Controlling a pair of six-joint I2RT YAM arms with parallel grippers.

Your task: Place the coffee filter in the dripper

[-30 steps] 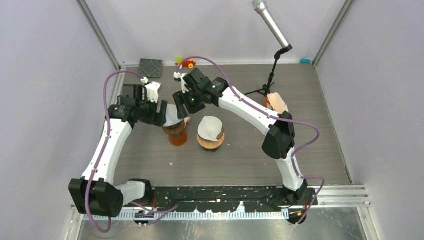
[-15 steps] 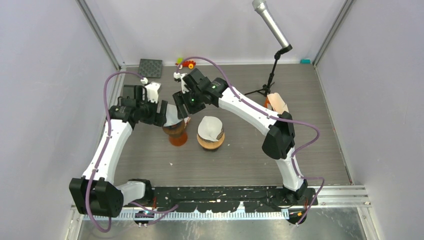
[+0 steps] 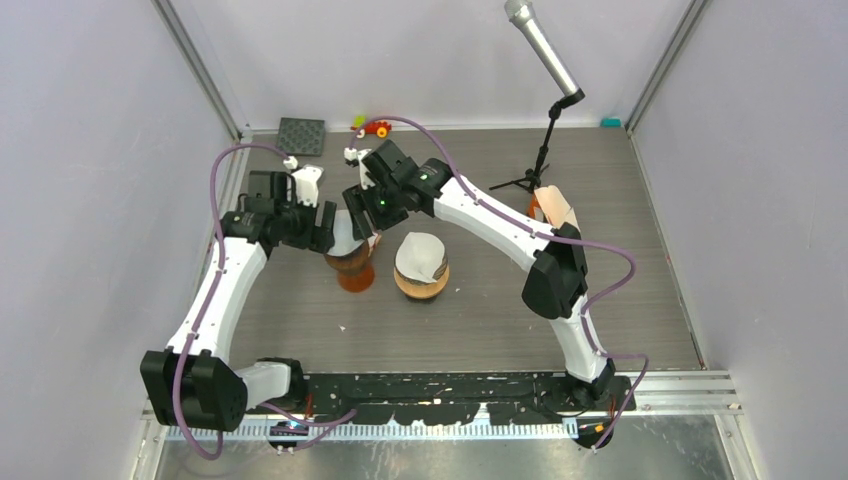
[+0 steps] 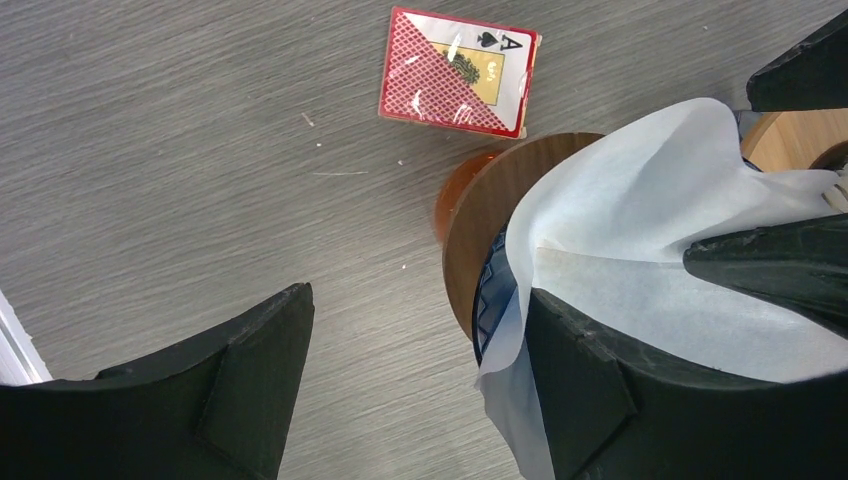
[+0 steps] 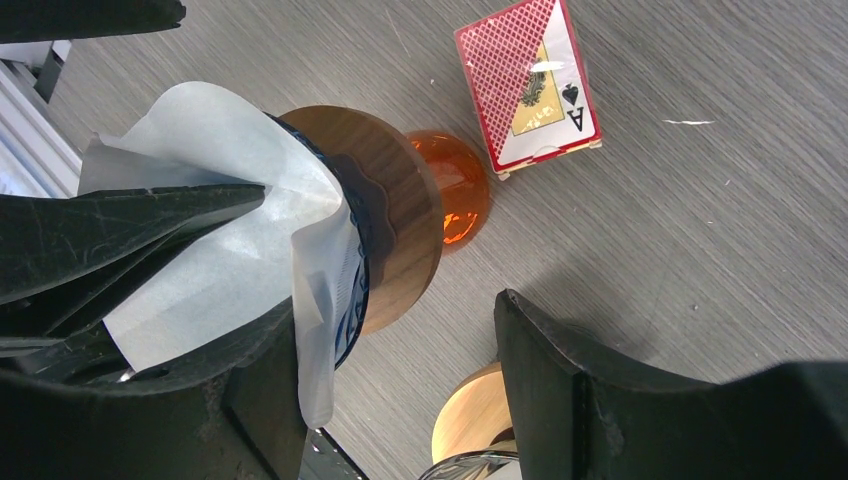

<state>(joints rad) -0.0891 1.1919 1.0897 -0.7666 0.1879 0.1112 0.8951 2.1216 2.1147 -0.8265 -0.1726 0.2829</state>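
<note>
1. Arm bases: bolted at the near edge of the table (image 3: pixel 470 335). Both arms extend inward and meet left of centre.

2. Dripper (image 3: pixel 352 270): upright, left of centre. It has a dark wood collar over an amber glass base.

3. Holder (image 3: pixel 423 287): pale wood, just right of the dripper and apart from it. A spare filter (image 3: pixel 420 256) lies on top.

4. Filter (image 4: pixel 640 230): white paper, sitting crumpled in the mouth of the dripper. One edge hangs over the collar on the left arm's side, and the rest stands above the rim. How deep its tip sits in the cone cannot be seen.

5. Left gripper (image 4: pixel 415 310): jaws spread wide, clamping nothing. The finger nearer the dripper touches the hanging edge of the filter. The other finger is over bare table.

6. Right gripper (image 5: pixel 400 320): jaws spread wide, clamping nothing. One finger lies against the filter, and the collar shows in the gap between the fingers. In each wrist view, one finger of the opposite gripper rests on the filter's upper face.

7. Card box (image 5: pixel 528 85): red-backed, showing the ace of spades, flat on the table near the amber base.

8. Far edge: a black mat (image 3: pixel 301 136) at the left with a small toy (image 3: pixel 377 127) near it. A microphone (image 3: pixel 540 45) on a stand (image 3: pixel 540 160) is at the right.
</note>
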